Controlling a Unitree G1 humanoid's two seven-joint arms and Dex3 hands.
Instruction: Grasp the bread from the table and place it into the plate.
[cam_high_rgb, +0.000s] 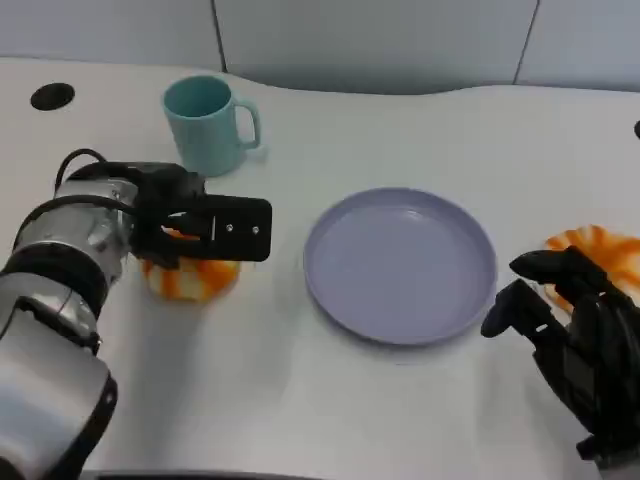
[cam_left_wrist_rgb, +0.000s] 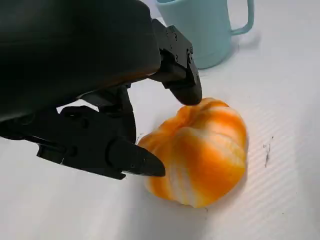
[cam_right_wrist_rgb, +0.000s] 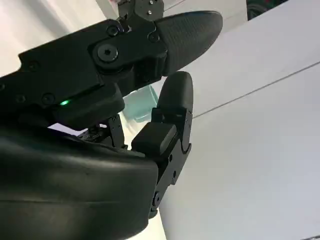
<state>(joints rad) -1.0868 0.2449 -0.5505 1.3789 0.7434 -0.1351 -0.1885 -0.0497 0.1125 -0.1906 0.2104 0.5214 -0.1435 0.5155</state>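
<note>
An orange-and-white bread (cam_high_rgb: 190, 280) lies on the white table at the left, half hidden under my left hand (cam_high_rgb: 205, 225). In the left wrist view the bread (cam_left_wrist_rgb: 200, 155) rests on the table; my left hand (cam_left_wrist_rgb: 150, 125) has its fingers (cam_left_wrist_rgb: 182, 87) spread, their tips at the bread's near edge, most of the loaf beyond them. The lavender plate (cam_high_rgb: 400, 265) stands in the middle with nothing in it. My right hand (cam_high_rgb: 570, 345) hovers at the lower right, fingers loosely apart and holding nothing; the right wrist view shows its fingers (cam_right_wrist_rgb: 172, 97) extended.
A teal mug (cam_high_rgb: 207, 125) stands behind the left hand, close to the bread (cam_left_wrist_rgb: 210, 30). A second orange-and-white bread (cam_high_rgb: 600, 255) lies at the right edge behind my right hand. A dark round hole (cam_high_rgb: 52, 96) marks the table's far left.
</note>
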